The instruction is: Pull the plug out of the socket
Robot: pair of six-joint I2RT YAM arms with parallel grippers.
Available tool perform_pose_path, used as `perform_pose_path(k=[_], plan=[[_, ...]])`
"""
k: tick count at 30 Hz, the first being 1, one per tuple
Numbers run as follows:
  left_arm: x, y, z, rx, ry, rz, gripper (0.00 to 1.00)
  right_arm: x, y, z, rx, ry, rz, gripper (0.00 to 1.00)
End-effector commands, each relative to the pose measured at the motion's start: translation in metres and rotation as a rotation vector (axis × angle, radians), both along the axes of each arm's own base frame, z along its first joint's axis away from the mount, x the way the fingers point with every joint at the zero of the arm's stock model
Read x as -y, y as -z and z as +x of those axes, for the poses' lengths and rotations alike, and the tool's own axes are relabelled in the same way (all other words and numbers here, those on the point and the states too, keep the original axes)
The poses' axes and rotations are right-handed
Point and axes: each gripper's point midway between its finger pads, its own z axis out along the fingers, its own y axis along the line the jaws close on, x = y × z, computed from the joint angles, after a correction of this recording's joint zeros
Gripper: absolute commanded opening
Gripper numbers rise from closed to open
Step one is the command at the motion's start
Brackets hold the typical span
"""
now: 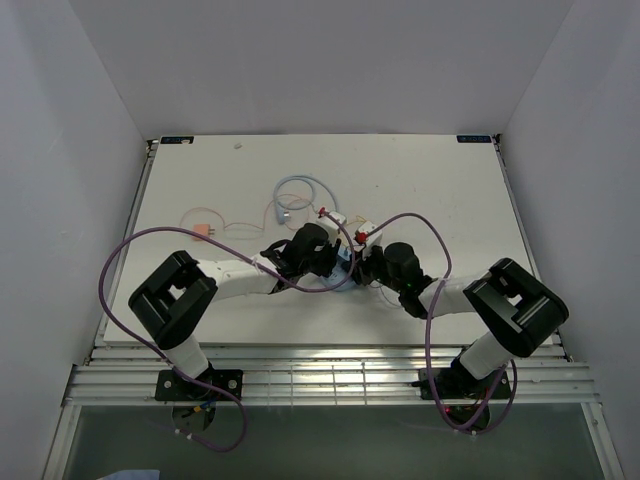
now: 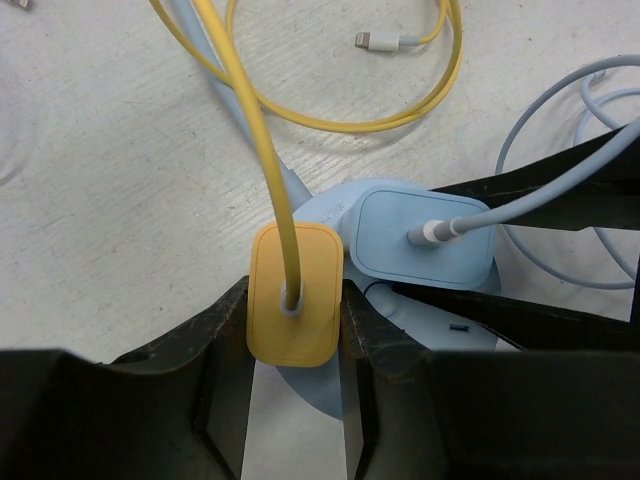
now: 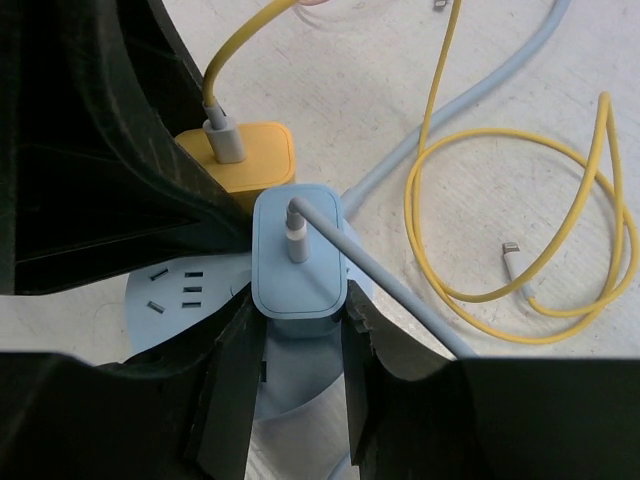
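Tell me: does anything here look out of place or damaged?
Nothing looks damaged. The light blue cable is untidy, and so is the yellow cable: it lies in loose loops on the table, its free connector joined to nothing. The yellow plug and blue plug sit in the socket.

White table enclosed by plain pale grey walls.
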Motion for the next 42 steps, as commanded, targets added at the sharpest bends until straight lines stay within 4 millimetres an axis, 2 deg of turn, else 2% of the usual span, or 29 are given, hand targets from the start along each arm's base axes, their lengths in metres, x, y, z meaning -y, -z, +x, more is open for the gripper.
perform_pose_path(k=[1, 7, 9, 12, 16, 17, 20, 21, 23, 24, 26, 28, 29, 31, 32, 33, 34, 36, 37, 38, 39, 40, 41, 42], plan=[[-0.062, 0.079, -0.04, -0.197, -0.067, 0.266, 0.0, -0.036, -0.05, -0.022, -0.032, -0.164, 0.21, 0.08], [-0.062, 0.08, -0.043, -0.194, -0.067, 0.276, 0.0, -0.035, -0.059, -0.022, -0.058, -0.18, 0.267, 0.08], [-0.062, 0.08, -0.043, -0.192, -0.069, 0.275, 0.0, -0.035, -0.068, -0.022, -0.046, -0.205, 0.308, 0.08], [-0.061, 0.079, -0.043, -0.19, -0.069, 0.273, 0.0, -0.031, -0.069, -0.017, -0.02, -0.183, 0.279, 0.08], [-0.061, 0.076, -0.042, -0.184, -0.071, 0.267, 0.0, -0.021, -0.075, -0.003, 0.007, -0.103, 0.254, 0.08], [-0.06, 0.074, -0.042, -0.18, -0.069, 0.262, 0.0, -0.016, -0.084, 0.01, 0.018, -0.057, 0.259, 0.08], [-0.056, 0.068, -0.039, -0.171, -0.073, 0.244, 0.0, 0.0, -0.087, 0.025, -0.003, 0.023, 0.236, 0.08], [-0.055, 0.067, -0.038, -0.17, -0.078, 0.24, 0.0, 0.004, -0.096, 0.028, 0.01, 0.041, 0.246, 0.08], [-0.054, 0.063, -0.035, -0.161, -0.081, 0.234, 0.0, 0.022, -0.095, 0.039, -0.002, 0.109, 0.222, 0.08], [-0.053, 0.062, -0.035, -0.157, -0.081, 0.231, 0.0, 0.029, -0.108, 0.044, 0.029, 0.133, 0.223, 0.08], [-0.052, 0.059, -0.034, -0.154, -0.084, 0.223, 0.0, 0.053, -0.107, 0.056, 0.018, 0.217, 0.175, 0.08], [-0.05, 0.053, -0.032, -0.145, -0.086, 0.212, 0.0, 0.072, -0.131, 0.068, 0.062, 0.278, 0.165, 0.08], [-0.049, 0.052, -0.032, -0.144, -0.087, 0.208, 0.0, 0.091, -0.127, 0.074, 0.039, 0.331, 0.133, 0.08], [-0.049, 0.047, -0.031, -0.138, -0.093, 0.2, 0.0, 0.112, -0.151, 0.085, 0.082, 0.394, 0.124, 0.08], [-0.049, 0.046, -0.03, -0.136, -0.097, 0.198, 0.0, 0.134, -0.152, 0.091, 0.067, 0.452, 0.104, 0.08], [-0.049, 0.045, -0.03, -0.134, -0.1, 0.197, 0.0, 0.145, -0.16, 0.095, 0.074, 0.481, 0.105, 0.08], [-0.047, 0.043, -0.029, -0.133, -0.099, 0.192, 0.0, 0.168, -0.177, 0.106, 0.101, 0.538, 0.112, 0.08], [-0.047, 0.042, -0.029, -0.135, -0.104, 0.188, 0.0, 0.189, -0.18, 0.113, 0.08, 0.591, 0.088, 0.08], [-0.047, 0.041, -0.028, -0.133, -0.111, 0.186, 0.0, 0.21, -0.185, 0.119, 0.09, 0.641, 0.066, 0.08], [-0.047, 0.04, -0.027, -0.131, -0.116, 0.183, 0.0, 0.221, -0.196, 0.125, 0.108, 0.682, 0.063, 0.08], [-0.046, 0.039, -0.026, -0.131, -0.118, 0.178, 0.0, 0.23, -0.191, 0.13, 0.095, 0.703, 0.052, 0.08], [-0.047, 0.038, -0.026, -0.127, -0.124, 0.179, 0.0, 0.248, -0.188, 0.135, 0.098, 0.733, 0.018, 0.08], [-0.048, 0.038, -0.025, -0.126, -0.13, 0.181, 0.0, 0.256, -0.19, 0.14, 0.097, 0.753, 0.011, 0.08], [-0.047, 0.036, -0.025, -0.122, -0.134, 0.179, 0.0, 0.259, -0.173, 0.145, 0.056, 0.758, -0.015, 0.08]])
